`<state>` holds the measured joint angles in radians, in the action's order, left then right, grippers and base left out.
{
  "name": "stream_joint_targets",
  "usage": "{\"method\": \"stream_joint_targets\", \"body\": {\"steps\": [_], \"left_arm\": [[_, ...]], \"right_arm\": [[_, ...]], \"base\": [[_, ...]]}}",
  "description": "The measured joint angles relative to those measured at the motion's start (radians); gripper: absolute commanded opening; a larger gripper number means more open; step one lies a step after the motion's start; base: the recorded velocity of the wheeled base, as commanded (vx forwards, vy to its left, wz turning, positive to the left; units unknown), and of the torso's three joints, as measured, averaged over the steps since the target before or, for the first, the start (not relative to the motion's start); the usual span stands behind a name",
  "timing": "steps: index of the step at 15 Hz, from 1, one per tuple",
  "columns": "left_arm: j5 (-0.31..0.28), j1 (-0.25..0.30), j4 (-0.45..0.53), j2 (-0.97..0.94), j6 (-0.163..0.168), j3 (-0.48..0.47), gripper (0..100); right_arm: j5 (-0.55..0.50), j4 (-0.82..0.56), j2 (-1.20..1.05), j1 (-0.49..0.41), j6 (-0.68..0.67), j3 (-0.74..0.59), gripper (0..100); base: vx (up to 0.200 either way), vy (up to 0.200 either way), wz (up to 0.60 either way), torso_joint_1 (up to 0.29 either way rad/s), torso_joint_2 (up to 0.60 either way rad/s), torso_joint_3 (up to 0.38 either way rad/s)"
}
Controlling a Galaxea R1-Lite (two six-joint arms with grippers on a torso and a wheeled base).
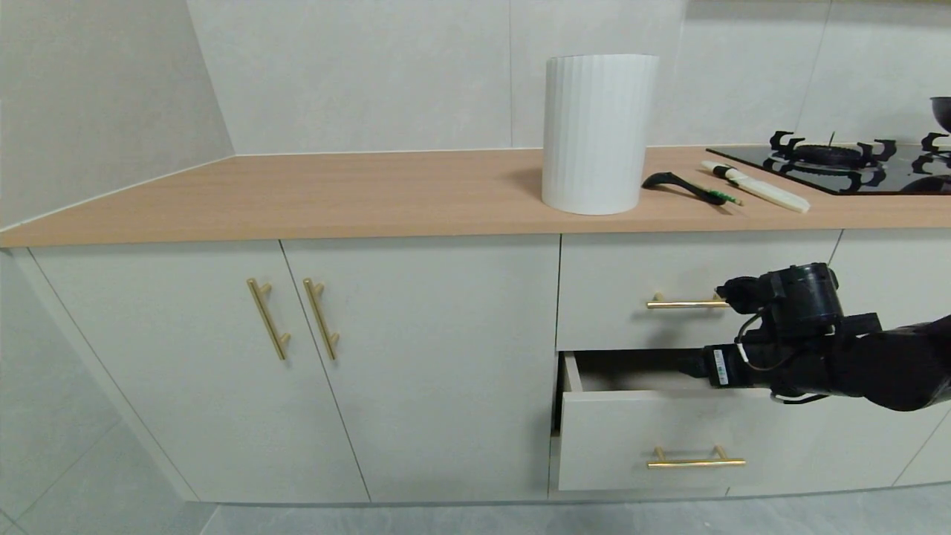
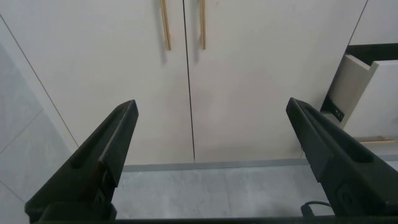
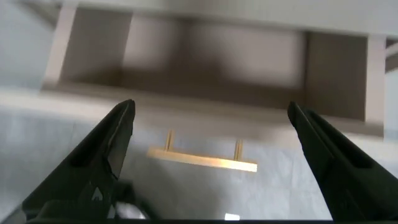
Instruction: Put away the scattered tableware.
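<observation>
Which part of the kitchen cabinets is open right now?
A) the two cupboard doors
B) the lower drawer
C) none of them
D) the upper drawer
B: the lower drawer is pulled out, with a dark gap showing behind its front, while the upper drawer and the cupboard doors sit flush and closed.

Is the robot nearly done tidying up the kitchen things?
Not nearly. Done: the lower drawer is pulled open. In hand: nothing; the right gripper is open and empty at the drawer, and the left gripper is open too. Left: the black ladle and the white utensil lie on the counter near the white container, not yet put away.
</observation>
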<state>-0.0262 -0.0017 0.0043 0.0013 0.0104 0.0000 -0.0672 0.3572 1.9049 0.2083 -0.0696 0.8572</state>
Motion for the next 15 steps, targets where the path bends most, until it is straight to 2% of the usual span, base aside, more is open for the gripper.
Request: {"method": "stream_joint_targets", "body": {"steps": [3,9,15], "left_arm": [[0.000,0.000,0.000,0.000,0.000,0.000,100],[0.000,0.000,0.000,0.000,0.000,0.000,100],[0.000,0.000,0.000,0.000,0.000,0.000,100]], "right_arm": [[-0.043,0.108,0.094,0.002,-0.021,-0.004,100],[-0.042,0.114,0.168,0.002,-0.026,-0.002,100],[-0.009,0.103,0.142,0.000,-0.017,-0.033,100]], "base": [[0.000,0.000,0.00,0.000,0.00,0.000],[0.000,0.000,0.00,0.000,0.00,0.000],[0.000,0.000,0.00,0.000,0.00,0.000]]}}
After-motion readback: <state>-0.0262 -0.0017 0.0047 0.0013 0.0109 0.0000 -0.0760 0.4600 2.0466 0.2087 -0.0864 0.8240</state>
